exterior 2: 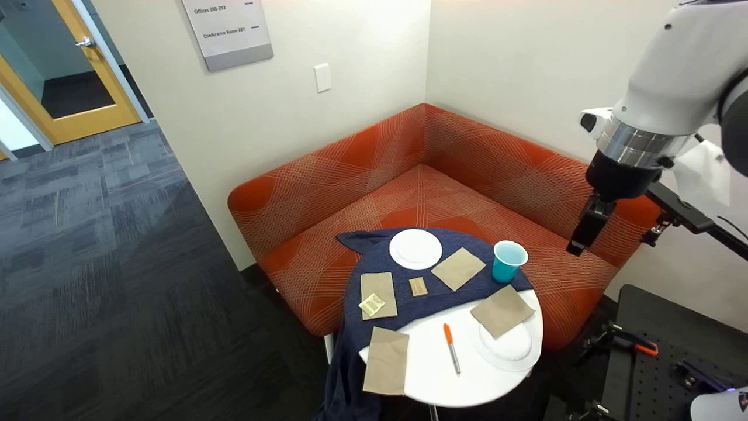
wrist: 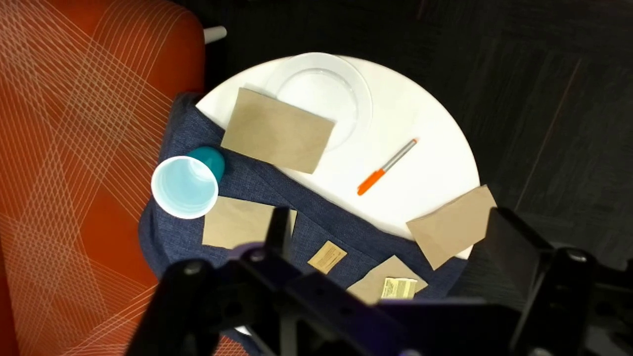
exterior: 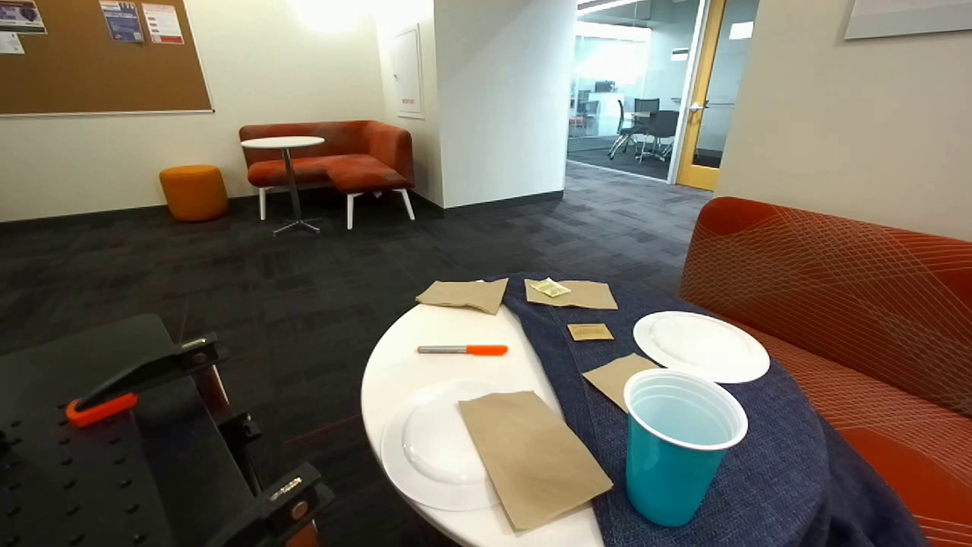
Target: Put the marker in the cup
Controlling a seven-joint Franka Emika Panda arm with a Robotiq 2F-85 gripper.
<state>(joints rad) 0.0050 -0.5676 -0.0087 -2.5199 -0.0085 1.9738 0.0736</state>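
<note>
The hand is spread wide. The orange-capped marker lies on the white desk, bare surface all around; the teal plastic cup stands on dark-blue cloth near the sofa-side edge.

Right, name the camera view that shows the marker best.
The wrist view. It looks down on the marker, which appears largest there, uncovered on the white tabletop, with orange cap and grey barrel plainly distinct. Both exterior views also show it whole, cap and barrel included, but smaller and at a slant.
</note>
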